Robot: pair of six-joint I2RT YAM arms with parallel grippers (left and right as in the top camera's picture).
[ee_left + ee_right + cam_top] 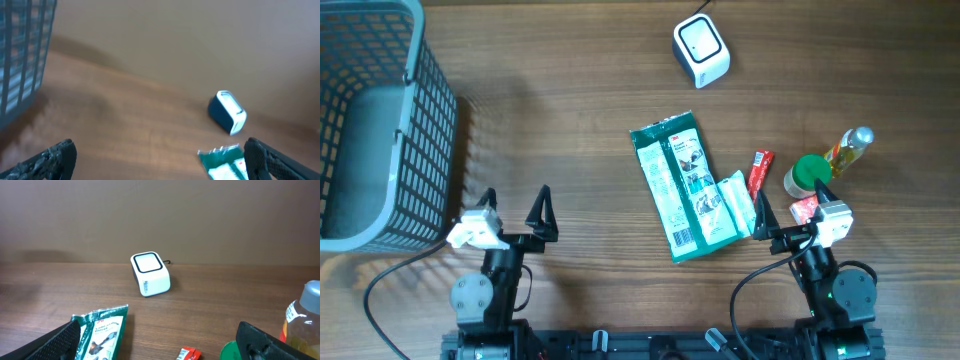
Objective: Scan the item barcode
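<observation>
The white barcode scanner (pixel 701 50) stands at the back of the table, its window facing up. A green flat glove package (pixel 682 190) lies mid-table with a white label near its front end. My left gripper (pixel 516 197) is open over bare wood, left of the package, holding nothing. My right gripper (pixel 792 203) is open at the package's right edge, also holding nothing. In the left wrist view the scanner (pixel 227 112) and package top (pixel 222 162) sit ahead on the right. In the right wrist view the scanner (pixel 149 273) is ahead and the package (pixel 100 332) is at the left finger.
A grey mesh basket (pixel 370 120) fills the far left. Right of the package lie a small white pack (pixel 738 200), a red packet (pixel 760 172), a green-lidded jar (pixel 808 175) and a small bottle (pixel 848 150). Bare wood separates the basket and the package.
</observation>
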